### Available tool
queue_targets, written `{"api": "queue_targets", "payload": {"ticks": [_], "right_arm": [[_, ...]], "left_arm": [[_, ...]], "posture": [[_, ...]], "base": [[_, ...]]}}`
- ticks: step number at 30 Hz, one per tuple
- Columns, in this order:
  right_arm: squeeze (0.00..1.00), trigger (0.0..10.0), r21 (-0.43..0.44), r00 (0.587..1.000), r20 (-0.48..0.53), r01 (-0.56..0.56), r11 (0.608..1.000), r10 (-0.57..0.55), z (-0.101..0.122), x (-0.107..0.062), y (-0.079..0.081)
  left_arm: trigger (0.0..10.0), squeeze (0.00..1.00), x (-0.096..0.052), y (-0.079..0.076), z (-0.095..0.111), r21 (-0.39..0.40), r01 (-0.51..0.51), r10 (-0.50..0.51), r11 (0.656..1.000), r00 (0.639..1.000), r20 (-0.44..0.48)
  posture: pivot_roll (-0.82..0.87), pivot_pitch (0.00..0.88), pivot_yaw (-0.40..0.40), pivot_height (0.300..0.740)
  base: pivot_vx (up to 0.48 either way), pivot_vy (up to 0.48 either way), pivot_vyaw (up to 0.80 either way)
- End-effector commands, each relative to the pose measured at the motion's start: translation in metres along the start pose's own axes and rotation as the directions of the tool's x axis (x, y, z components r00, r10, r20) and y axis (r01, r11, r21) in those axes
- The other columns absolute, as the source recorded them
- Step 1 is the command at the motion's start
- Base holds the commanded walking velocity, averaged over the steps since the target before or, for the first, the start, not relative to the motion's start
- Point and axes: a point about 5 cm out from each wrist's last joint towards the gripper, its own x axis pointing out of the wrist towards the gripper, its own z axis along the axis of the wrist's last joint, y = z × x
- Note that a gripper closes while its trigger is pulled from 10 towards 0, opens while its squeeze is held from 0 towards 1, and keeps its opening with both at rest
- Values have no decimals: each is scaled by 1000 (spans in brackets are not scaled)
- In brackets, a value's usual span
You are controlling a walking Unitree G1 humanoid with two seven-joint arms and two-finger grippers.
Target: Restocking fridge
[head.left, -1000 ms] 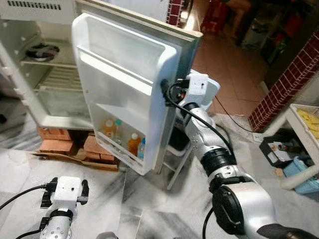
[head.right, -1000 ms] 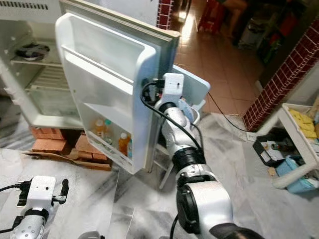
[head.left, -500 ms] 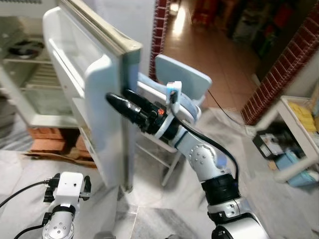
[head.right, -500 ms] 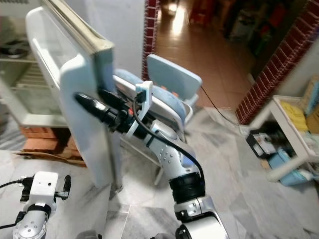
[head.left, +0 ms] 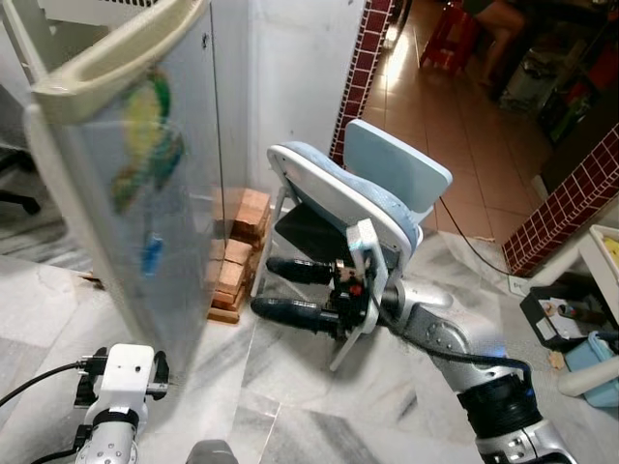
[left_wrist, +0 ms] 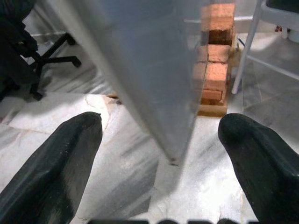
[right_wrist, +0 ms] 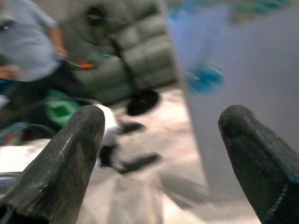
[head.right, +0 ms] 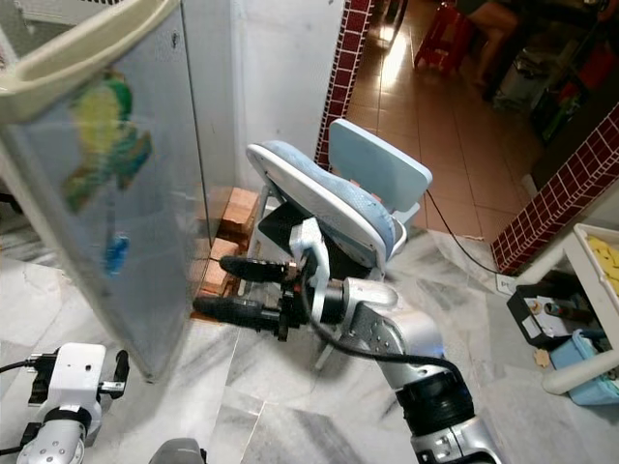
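Observation:
The fridge door point(head.left: 145, 193) stands swung round, its grey outer face with coloured stickers turned toward me. My right gripper point(head.left: 263, 287) reaches out low in front of the blue chair, open, its two black fingers pointing at the door's edge with a small gap to it and nothing between them. In the right wrist view the door point(right_wrist: 243, 84) is blurred beside the spread fingers point(right_wrist: 70, 158). My left gripper point(left_wrist: 159, 135) hangs low near the floor, open and empty, looking at the door's bottom corner point(left_wrist: 173, 158).
A light blue folding chair point(head.left: 387, 184) stands right behind my right arm. Red bricks point(head.left: 237, 261) are stacked under the fridge. A person point(right_wrist: 28, 42) and a sofa point(right_wrist: 135, 56) lie beyond. A white rack point(head.left: 604, 261) and low brick wall point(head.left: 561, 193) stand at right.
The door has swung from showing its inner shelves and bottles to showing its outer face. My right gripper, earlier at the door's edge, is now lower and apart from it. The view has shifted.

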Motion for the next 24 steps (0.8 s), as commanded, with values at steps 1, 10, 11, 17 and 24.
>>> {"api": "queue_targets", "payload": {"ticks": [1, 10, 11, 17, 24], "right_arm": [[0, 10000, -37, 982, 41, 187, 982, -186, 7, -5, -17], [0, 10000, 3, 701, 225, 694, 720, -676, 13, -35, -49], [0, 10000, -22, 689, 240, 708, 705, -684, 15, -35, -48], [0, 10000, -35, 626, 276, 764, 644, -729, 15, -34, -45], [0, 10000, -14, 545, 306, 822, 569, -781, 10, -37, -44]], "left_arm": [[10000, 0, 5, 4, 13, -8, -16, 16, 1000, 998, 67], [10000, 0, 24, 21, 44, -39, -22, 29, 999, 983, 183], [10000, 0, 25, 23, 49, -19, -16, 20, 1000, 979, 205], [10000, 0, 28, 30, 57, 9, 10, -12, 1000, 970, 241], [10000, 0, 28, 25, 71, -23, 69, -60, 997, 961, 270]], "posture": [[176, 44, -112, 740], [151, 58, -96, 740], [147, 67, -98, 740], [134, 77, -89, 740], [138, 52, -91, 740]], "base": [[0, 0, 0], [0, 441, 0], [0, 458, 0], [-47, 436, 0], [-284, 390, 0]]}}
